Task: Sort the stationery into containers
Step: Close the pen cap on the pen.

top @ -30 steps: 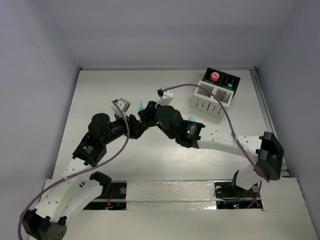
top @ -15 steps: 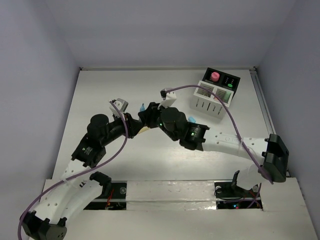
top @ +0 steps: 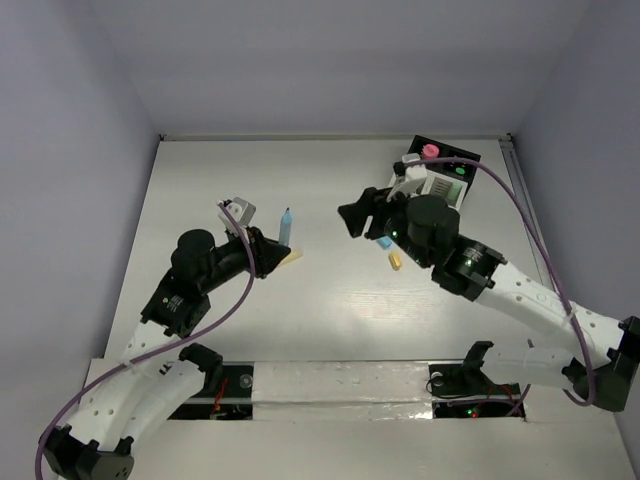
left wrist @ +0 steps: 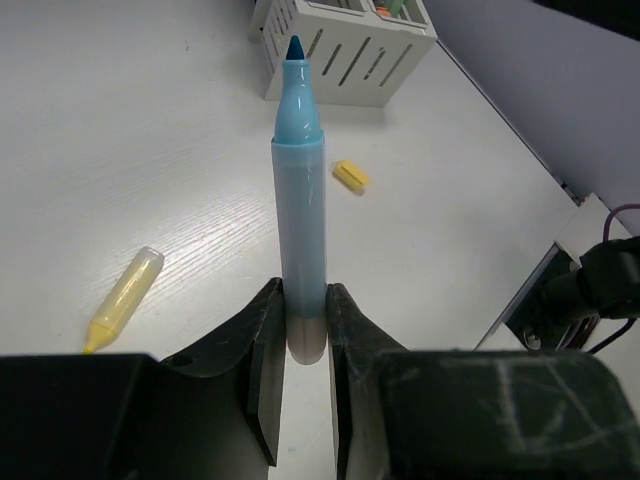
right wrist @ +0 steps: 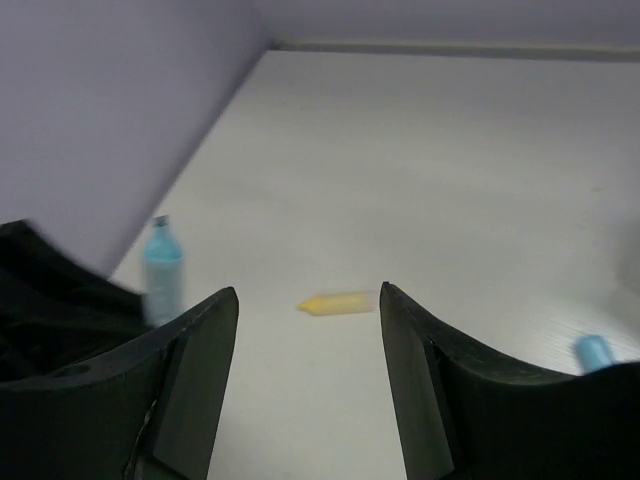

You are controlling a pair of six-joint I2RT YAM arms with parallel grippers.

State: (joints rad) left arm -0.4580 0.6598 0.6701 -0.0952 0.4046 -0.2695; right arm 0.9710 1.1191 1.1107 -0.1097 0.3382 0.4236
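the left hand [left wrist: 303, 310] is pressed tight on the lower end of the blue pen [left wrist: 299, 200], and the pen stands straight up out of the fingers [left wrist: 262, 350], dark tip on top. from above, that pen [top: 286, 225] sits left of the desk's middle, well away from every edge. just beside it a yellow pen [left wrist: 125, 298] lies flat on the white desk [left wrist: 150, 150], touching nothing. over to the right arm: the right hand [right wrist: 307, 310] is spread wide with nothing between its fingers [right wrist: 195, 380], and it hangs above the desk on the side toward the right edge. through the gap its wrist camera catches the yellow pen [right wrist: 340, 301] lying on the desk and the blue pen [right wrist: 162, 280] standing by the other arm. close under that right hand, a small blue chunk [top: 383, 242] and a small yellow chunk [top: 395, 262] lie near each other on the bare desk, both apart from the containers. up by the far right corner stands the white slatted box [top: 440, 190], partly hidden behind the right arm, joined to the black box [top: 462, 156] on its far side. the pink-capped bottle [top: 429, 151] stands in the black box, with something green [top: 460, 170] next to it. the left wrist view shows green and orange bits in the white slatted box [left wrist: 350, 55], too small to name.
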